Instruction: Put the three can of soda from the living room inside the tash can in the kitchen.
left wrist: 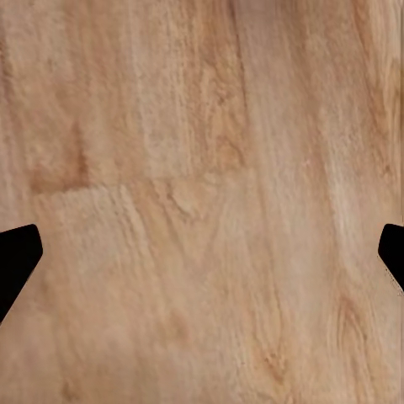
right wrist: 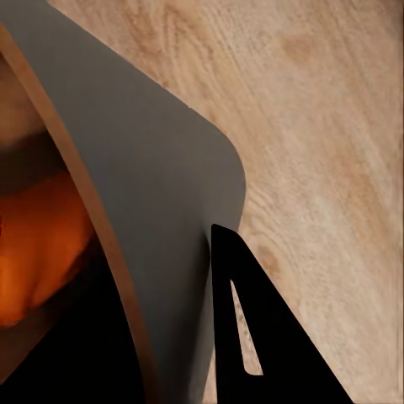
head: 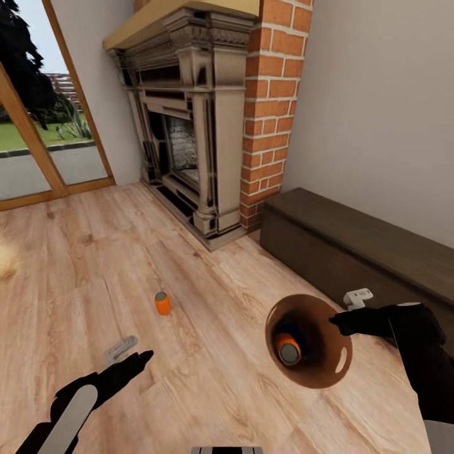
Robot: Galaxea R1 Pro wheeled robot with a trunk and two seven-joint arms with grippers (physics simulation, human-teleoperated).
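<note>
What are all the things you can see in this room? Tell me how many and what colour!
Soda can on floor: one, orange with grey top, standing alone on the wood floor.
Soda can in bin: one orange, grey top; something dark blue shows beside it, too hidden to name.
Trash can: one, brown inside, tilted, held off the floor at its rim.
Fireplace: one, grey carved mantel, against the wall.
Brick column: one, red, beside the fireplace.
Low cabinet: one, dark wood, along the right wall.
Glass door: wood-framed, garden outside.
Floor: light wood.
Left hand: black, open, above bare floor.
Right hand: black, gripping the trash can's rim.
</note>
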